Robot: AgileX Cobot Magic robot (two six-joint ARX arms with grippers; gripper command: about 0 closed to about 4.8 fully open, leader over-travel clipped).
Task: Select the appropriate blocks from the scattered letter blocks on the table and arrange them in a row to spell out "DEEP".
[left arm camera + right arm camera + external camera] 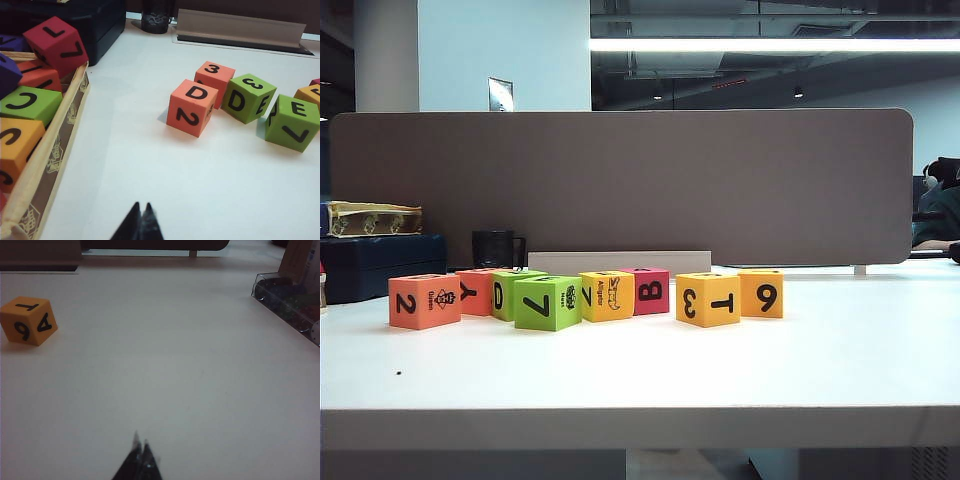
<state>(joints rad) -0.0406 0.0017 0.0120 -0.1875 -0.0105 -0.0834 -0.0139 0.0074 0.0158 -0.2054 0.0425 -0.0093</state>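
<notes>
Nearest to me, the left end effector (141, 220) hangs low over bare white tabletop (150, 170), its jaws pressed together on nothing; the right end effector (140, 457) sits the same way, tips together, empty. Further out in the exterior view, the blocks stand in a loose row across the middle of the frame: the salmon block marked 2 (424, 301) at the left, the green 7 block (547, 303), the yellow-orange alligator block (607, 296), the pink-red B block (650, 290) just behind it, then the 3 block (707, 299) and the 9 block (761, 294). Behind them stands a black mug (496, 248); beyond it, a grey-brown partition (620, 180).
</notes>
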